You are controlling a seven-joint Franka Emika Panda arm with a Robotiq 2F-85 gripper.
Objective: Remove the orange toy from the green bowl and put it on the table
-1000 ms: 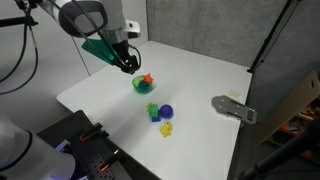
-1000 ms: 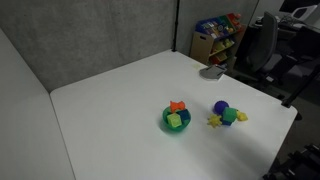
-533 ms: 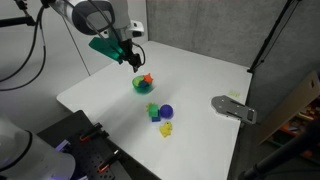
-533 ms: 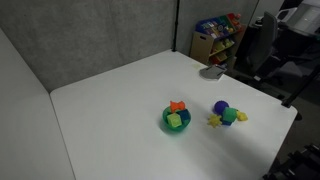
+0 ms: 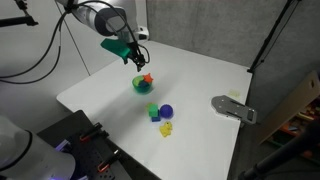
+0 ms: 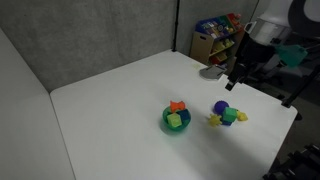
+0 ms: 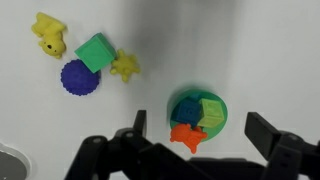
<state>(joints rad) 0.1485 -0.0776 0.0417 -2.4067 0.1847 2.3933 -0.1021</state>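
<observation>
Right, I have the pincer (image 7: 200, 128) hanging above the bench (image 7: 270, 50) with its two fingers (image 7: 138, 125) spread wide apart and nothing between them. In the wrist view the green bowl (image 7: 222, 112) lies in the gap between them. The orange toy (image 7: 186, 135) sits in the bowl, perched at its rim, touching a green piece (image 7: 213, 110) and a blue piece (image 7: 186, 108) that share the bowl.

In both exterior views the pincer (image 5: 136, 60) (image 6: 233, 82) is in the air, clear of the orange toy (image 5: 146, 79) (image 6: 178, 106) and the bowl (image 5: 140, 88) (image 6: 165, 125).

Near the bowl on the white bench (image 5: 200, 80) I see a purple ball (image 7: 78, 77), a green block (image 7: 96, 52) and two yellow toys (image 7: 50, 35) (image 7: 125, 66), clustered together. A grey object (image 5: 233, 108) lies well apart, near the bench edge.
</observation>
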